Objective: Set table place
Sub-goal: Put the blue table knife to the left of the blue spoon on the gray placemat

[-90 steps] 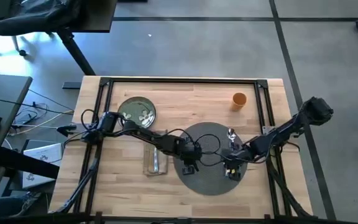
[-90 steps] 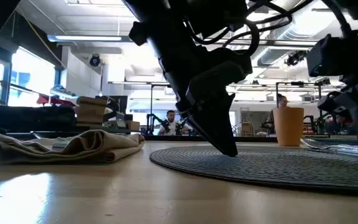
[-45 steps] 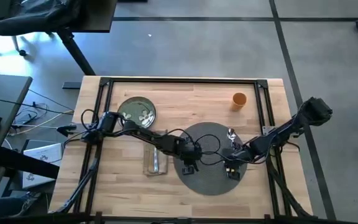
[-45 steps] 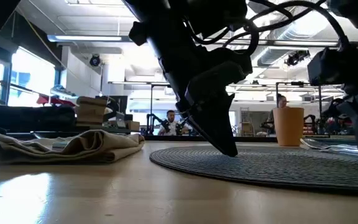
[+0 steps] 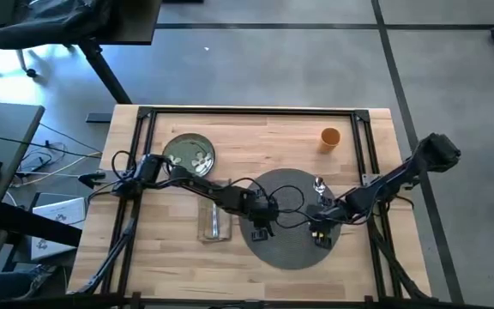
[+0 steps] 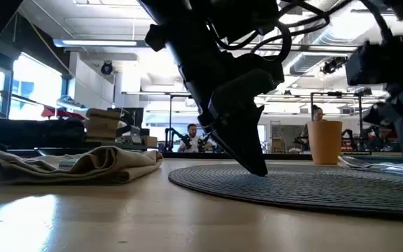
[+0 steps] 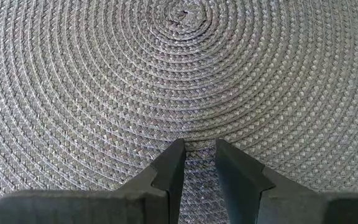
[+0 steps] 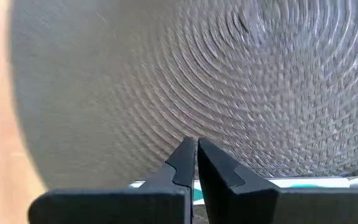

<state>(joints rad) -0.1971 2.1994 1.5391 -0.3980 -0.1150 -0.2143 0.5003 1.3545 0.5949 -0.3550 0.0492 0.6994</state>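
You have one mat (image 5: 291, 219), one plate (image 5: 189, 153), one napkin (image 5: 214, 221), one cup (image 5: 330, 137) and two grippers on the table (image 5: 264, 129). Taking the mat as your landmark: the cup stands well beyond its far right edge, the plate sits well off to its far left, and the napkin lies just beside its left edge. The plate holds a few small pale bits — too small to tell what they are. A spoon (image 5: 319, 185) rests on the mat's far right part.

Your left gripper (image 5: 259, 230) is down at the mat's left edge; its wrist view shows the fingers (image 7: 166, 171) a narrow gap apart with only the weave between them, holding nothing. Your right gripper (image 5: 320, 234) is at the mat's right edge, fingers (image 8: 182, 163) almost touching — gripping nothing you can see there.

Only the low view shows the napkin's rumpled folds (image 6: 75, 166) and the cup (image 6: 324, 142) upright behind the mat (image 6: 306, 183).
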